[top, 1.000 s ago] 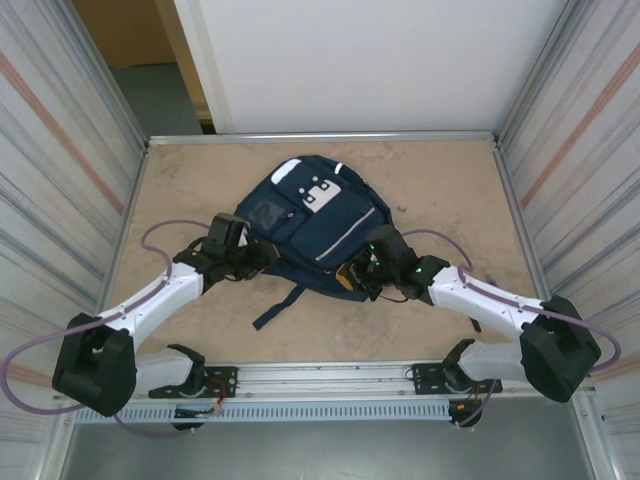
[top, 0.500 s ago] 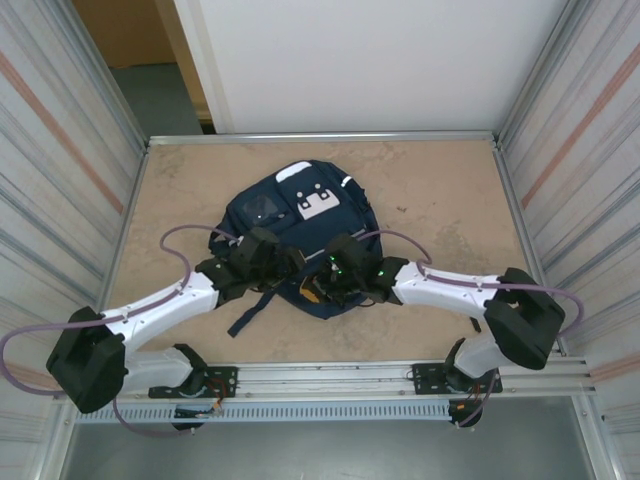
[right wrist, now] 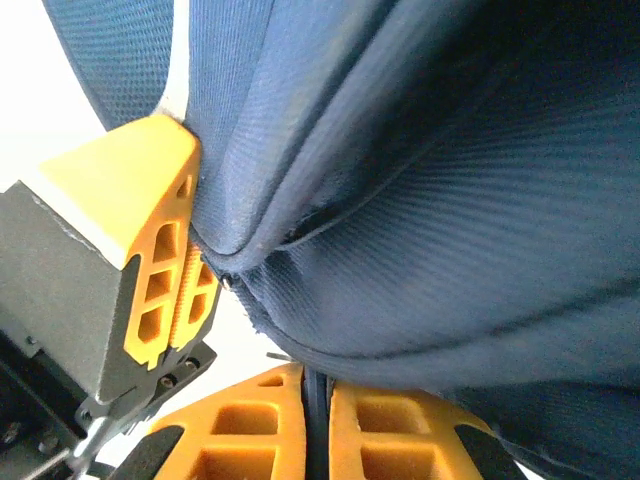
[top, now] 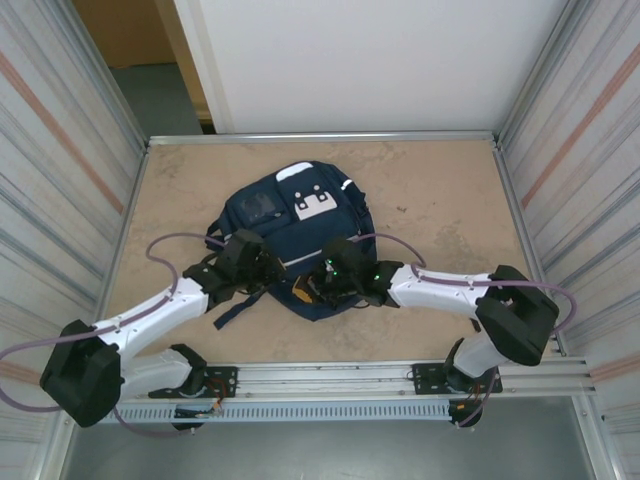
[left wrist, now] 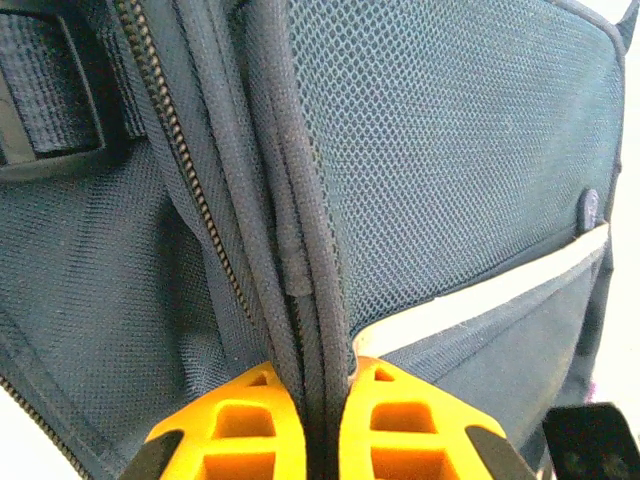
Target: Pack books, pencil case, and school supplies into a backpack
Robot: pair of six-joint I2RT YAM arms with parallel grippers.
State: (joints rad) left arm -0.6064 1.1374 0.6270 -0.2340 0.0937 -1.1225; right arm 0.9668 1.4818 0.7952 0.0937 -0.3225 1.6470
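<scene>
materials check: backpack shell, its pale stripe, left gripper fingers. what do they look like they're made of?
backpack: woven synthetic fabric, likely nylon or polyester, matte navy; an open mesh weave shows in the left wrist view.
stripe: smooth pale tape, possibly reflective; no weave visible.
left gripper fingers: hard matte orange plastic with hollow cells; moulded or printed, can't tell.

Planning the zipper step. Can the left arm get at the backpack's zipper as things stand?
Probably yes. The zipper runs uncovered just beside the left end effector, but that is shut on the corded seam of the backpack, so it must let go first.
</scene>
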